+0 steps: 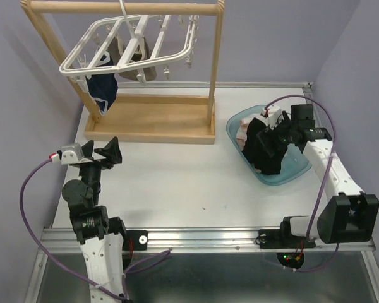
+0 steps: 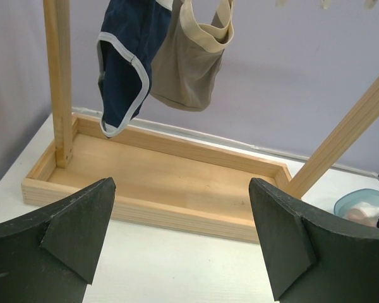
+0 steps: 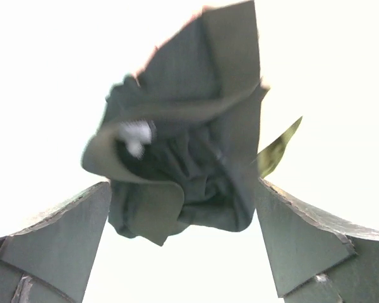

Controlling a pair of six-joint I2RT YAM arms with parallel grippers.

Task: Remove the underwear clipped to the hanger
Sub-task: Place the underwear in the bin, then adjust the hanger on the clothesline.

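Observation:
The white hanger (image 1: 80, 45) hangs from the wooden rail stand at the back left. A navy underwear with white trim (image 1: 102, 91) and a tan-grey one (image 1: 138, 63) are clipped to it; both show in the left wrist view, navy (image 2: 126, 63) and tan (image 2: 192, 63). My left gripper (image 1: 110, 151) (image 2: 181, 183) is open and empty, high over the table in front of the stand. My right gripper (image 1: 273, 140) (image 3: 183, 186) is open over the blue basin (image 1: 290, 177). A black underwear (image 1: 263, 154) (image 3: 183, 145) lies loose between its spread fingers, unpinched. A pink piece (image 1: 243, 129) lies in the basin.
The wooden stand's tray-like base (image 1: 148, 120) (image 2: 177, 170) and its slanted posts stand just beyond my left gripper. Purple walls close the back and sides. The basin sits at the table's right side, near the right arm.

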